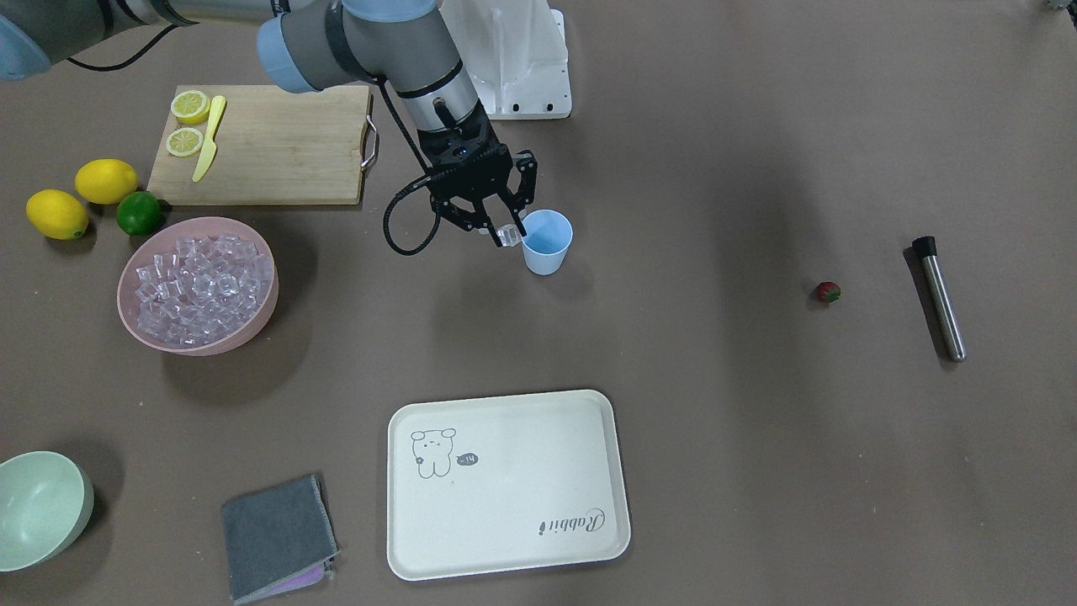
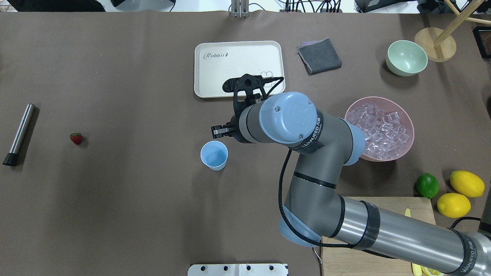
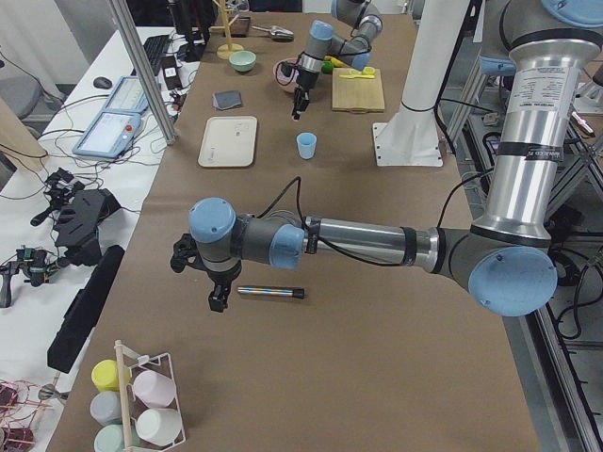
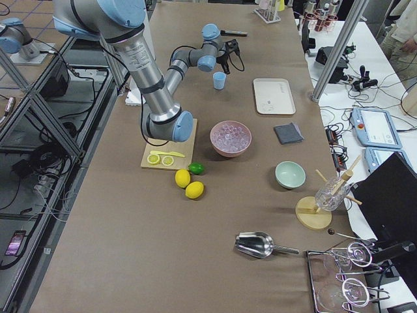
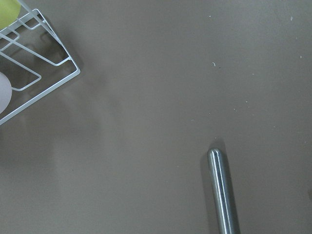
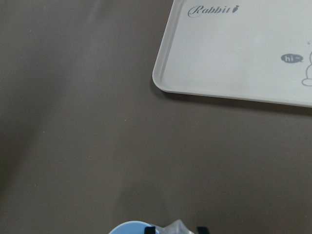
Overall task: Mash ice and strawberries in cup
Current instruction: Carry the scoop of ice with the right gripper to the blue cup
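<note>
The light-blue cup (image 1: 547, 241) stands upright near the table's middle and looks empty. My right gripper (image 1: 507, 233) hangs at the cup's rim on the pink bowl's side, shut on one clear ice cube (image 1: 509, 236). The right wrist view shows that ice cube (image 6: 175, 227) between the fingertips, beside the cup rim (image 6: 127, 228). More ice (image 1: 202, 282) fills the pink bowl (image 1: 252, 324). The strawberry (image 1: 829, 291) lies alone far from the cup, near a steel muddler (image 1: 940, 296). My left gripper (image 3: 217, 299) hovers over the muddler (image 3: 270, 292); I cannot tell whether it is open.
A white tray (image 1: 505, 484) lies in front of the cup. A cutting board (image 1: 269, 143) carries lemon halves and a yellow knife, with two lemons and a lime (image 1: 139, 213) beside it. A pale-green bowl (image 1: 38, 509) and grey cloth (image 1: 278, 534) sit nearby. A wire rack (image 5: 34, 73) stands by the muddler.
</note>
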Motion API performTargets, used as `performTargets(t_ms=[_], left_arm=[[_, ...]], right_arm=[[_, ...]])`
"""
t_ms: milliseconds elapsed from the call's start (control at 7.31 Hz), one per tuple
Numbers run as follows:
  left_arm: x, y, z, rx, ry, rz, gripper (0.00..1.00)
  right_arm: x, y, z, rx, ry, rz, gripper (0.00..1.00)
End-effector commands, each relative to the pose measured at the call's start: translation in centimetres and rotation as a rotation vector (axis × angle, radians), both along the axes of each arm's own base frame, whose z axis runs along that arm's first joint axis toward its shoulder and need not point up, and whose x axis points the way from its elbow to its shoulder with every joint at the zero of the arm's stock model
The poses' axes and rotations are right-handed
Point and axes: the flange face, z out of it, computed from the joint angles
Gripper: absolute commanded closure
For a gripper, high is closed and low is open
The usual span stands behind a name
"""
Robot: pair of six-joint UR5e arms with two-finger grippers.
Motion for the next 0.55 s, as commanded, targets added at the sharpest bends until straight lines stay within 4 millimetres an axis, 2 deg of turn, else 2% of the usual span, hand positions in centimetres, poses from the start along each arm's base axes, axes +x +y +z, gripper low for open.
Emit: performTargets(t_ms=[0,137,410], left_arm=[[0.0,-1.1,-0.1,-0.002,0.0,0.001,0.02],[0.0,-1.6,0.2,-0.004,0.0,0.002,0.02],[0.0,-1.6,0.3,-0.006,0.0,0.002,0.02]], right_arm=[[-2.0,2.1,-0.3,0.014,0.006,-0.012,1.0],[-3.2,2.9,-0.6,0.02,0.01,-0.017,1.0],[-3.5,3.1,-0.5,0.025,0.016,-0.007,1.0]])
